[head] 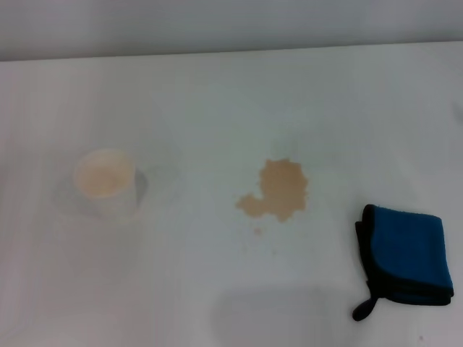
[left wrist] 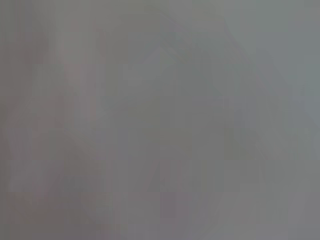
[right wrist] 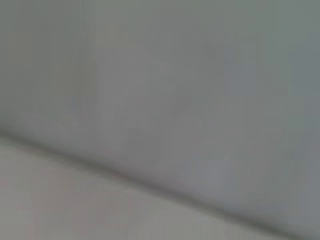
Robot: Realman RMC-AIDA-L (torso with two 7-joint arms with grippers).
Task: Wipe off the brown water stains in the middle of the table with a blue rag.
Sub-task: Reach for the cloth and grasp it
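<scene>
A white paper cup (head: 106, 183) stands upright toward the left side of the surface, well in from its left edge and roughly midway between the far and near edges. Its inside shows beige. Beyond the far edge runs a plain grey wall (head: 231, 25). Both wrist views show only blurred grey.
</scene>
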